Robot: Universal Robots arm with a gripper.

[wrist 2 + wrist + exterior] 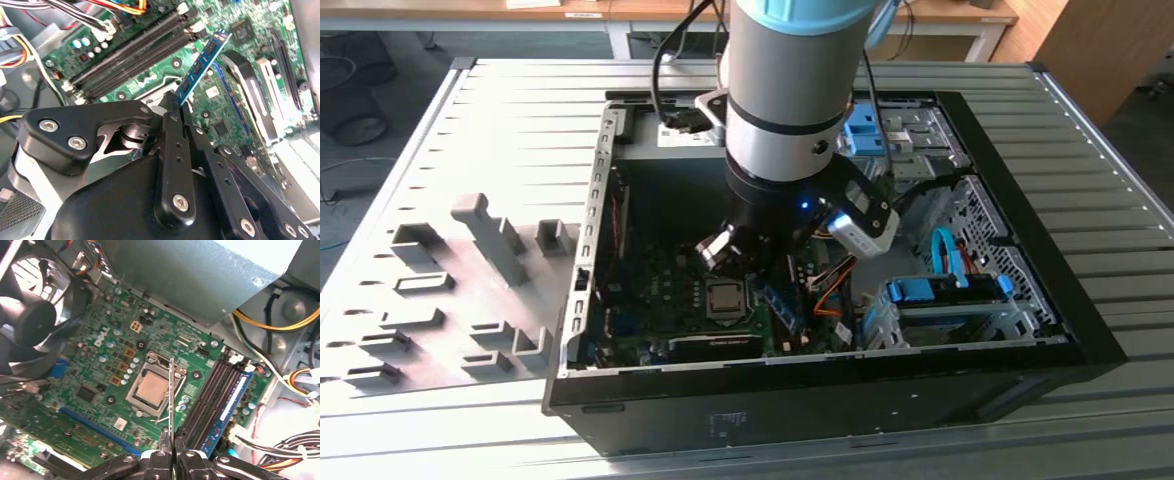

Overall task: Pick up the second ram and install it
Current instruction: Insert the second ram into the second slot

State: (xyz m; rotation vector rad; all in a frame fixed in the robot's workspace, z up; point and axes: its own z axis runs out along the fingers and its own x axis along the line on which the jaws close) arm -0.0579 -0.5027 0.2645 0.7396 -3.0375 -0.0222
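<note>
My gripper (173, 442) is shut on the second ram (171, 400), a slim stick seen edge-on in the first wrist view. In the second wrist view the ram (202, 65) shows as a long blue-green strip sticking out past the black fingertips (171, 102). It hangs above the green motherboard (100, 370), beside the processor socket (152, 388) and just short of the dark memory slots (210, 395). Another blue stick (231, 407) sits seated in the outermost slot. In the exterior view the gripper (744, 262) reaches down into the open PC case (1067, 330).
A black fan (35, 320) and a grey metal box (190, 275) border the board. Bundles of cables (295, 375) run beside the slots. Blue drive brackets (947, 290) fill the case's right side. Grey holder blocks (480, 250) stand on the slatted table at the exterior view's left.
</note>
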